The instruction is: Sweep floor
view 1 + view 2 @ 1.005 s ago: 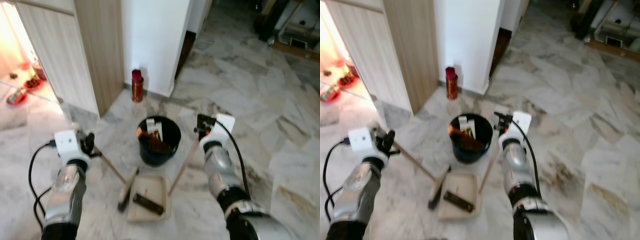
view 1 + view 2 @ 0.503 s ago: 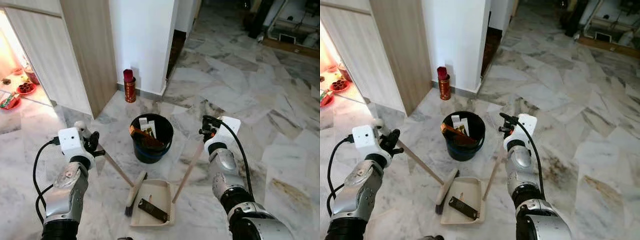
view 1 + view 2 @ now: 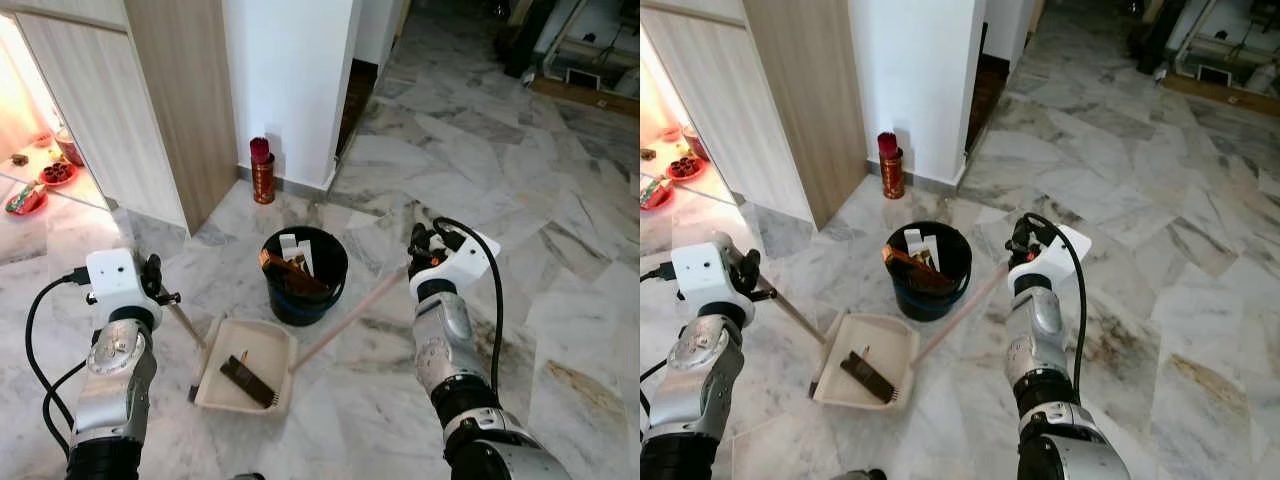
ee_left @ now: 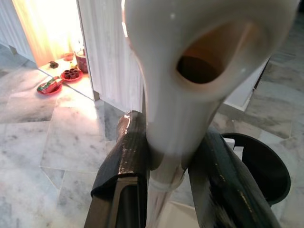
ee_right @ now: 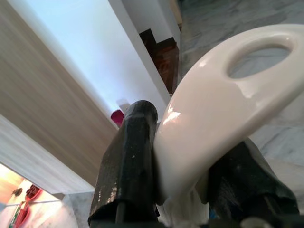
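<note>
Your right hand (image 3: 418,248) is closed tight on the white looped end of the dustpan handle (image 3: 340,318), and that long stick slants down from the hand toward your left to the cream dustpan (image 3: 245,366), which is held tilted off the marble floor (image 3: 560,250) just in front of the black bucket (image 3: 304,275). Your left hand (image 3: 153,280) squeezes the white end of the broom handle (image 3: 184,326), and this stick slants down toward your right, ending at the dark brush head (image 3: 195,384) right by the dustpan's left edge. A small dark box (image 3: 248,381) lies inside the dustpan, and a red can (image 3: 263,171) stands by the white wall behind the bucket.
</note>
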Tool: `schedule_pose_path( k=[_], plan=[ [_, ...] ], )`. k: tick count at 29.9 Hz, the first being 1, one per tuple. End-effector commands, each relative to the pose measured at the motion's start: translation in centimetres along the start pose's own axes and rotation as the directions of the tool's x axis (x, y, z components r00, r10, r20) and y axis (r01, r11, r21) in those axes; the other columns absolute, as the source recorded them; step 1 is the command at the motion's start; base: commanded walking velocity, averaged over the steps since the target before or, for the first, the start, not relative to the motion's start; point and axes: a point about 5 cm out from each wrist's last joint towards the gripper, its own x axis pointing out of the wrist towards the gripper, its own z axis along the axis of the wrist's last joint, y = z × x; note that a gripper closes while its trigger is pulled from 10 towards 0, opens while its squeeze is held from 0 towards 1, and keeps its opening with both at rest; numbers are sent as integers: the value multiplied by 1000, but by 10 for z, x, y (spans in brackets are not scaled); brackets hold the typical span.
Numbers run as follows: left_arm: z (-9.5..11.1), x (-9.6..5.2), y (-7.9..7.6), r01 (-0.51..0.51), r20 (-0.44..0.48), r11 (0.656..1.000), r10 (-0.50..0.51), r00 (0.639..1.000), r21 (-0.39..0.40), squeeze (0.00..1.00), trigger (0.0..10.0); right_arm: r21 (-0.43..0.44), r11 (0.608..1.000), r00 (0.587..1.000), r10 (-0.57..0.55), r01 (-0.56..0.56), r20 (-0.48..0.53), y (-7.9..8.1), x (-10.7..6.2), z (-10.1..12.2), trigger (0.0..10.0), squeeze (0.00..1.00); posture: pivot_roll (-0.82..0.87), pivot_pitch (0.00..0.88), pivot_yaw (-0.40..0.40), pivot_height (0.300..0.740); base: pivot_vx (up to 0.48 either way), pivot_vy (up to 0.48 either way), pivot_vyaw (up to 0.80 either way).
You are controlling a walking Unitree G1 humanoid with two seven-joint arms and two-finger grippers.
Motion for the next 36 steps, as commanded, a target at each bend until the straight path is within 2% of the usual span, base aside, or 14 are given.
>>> schedule_pose_path(
  k=[1, 10, 13, 15, 19, 24, 29, 36],
  plan=[
    [5, 1, -2, 1, 40, 999, -2, 999, 43, 0, 10000, 28, 999, 998, 21, -22, 52, 4, 2, 10, 10000, 0, 224, 61, -93, 740, 0, 0, 0],
    [1, 1, 12, -69, 34, 995, 67, 997, 78, 0, 10000, 78, 993, 994, 78, -84, 78, 17, 4, 16, 10000, 0, 235, 49, -91, 740, 0, 0, 0],
    [-3, -1, 19, -91, 22, 991, 89, 996, 102, 0, 10000, 93, 988, 990, 115, -123, 87, 25, 4, 18, 10000, 0, 232, 44, -89, 740, 0, 0, 0],
    [-8, -3, 22, -102, 11, 989, 102, 995, 108, 0, 10000, 140, 974, 981, 164, -178, 102, 36, 3, 20, 10000, 0, 231, 40, -90, 740, 0, 0, 0],
    [-10, -3, 20, -99, 7, 990, 99, 995, 100, 0, 10000, 170, 951, 963, 241, -260, 122, 50, 1, 24, 10000, 0, 231, 35, -91, 740, 0, 0, 0],
    [-10, -3, 14, -84, 11, 992, 83, 996, 92, 0, 10000, 174, 935, 945, 281, -309, 167, 62, 0, 33, 10000, 0, 228, 33, -90, 740, 0, 0, 0],
    [-10, -2, 13, -81, 17, 993, 80, 997, 84, 0, 10000, 237, 912, 932, 281, -334, 229, 72, 0, 47, 10000, 0, 223, 44, -90, 740, 0, 0, 0],
    [-11, -3, 12, -85, 19, 993, 84, 996, 81, 0, 10000, 271, 908, 934, 255, -321, 250, 81, 5, 56, 10000, 0, 224, 52, -92, 740, 0, 0, 0]
  ],
)
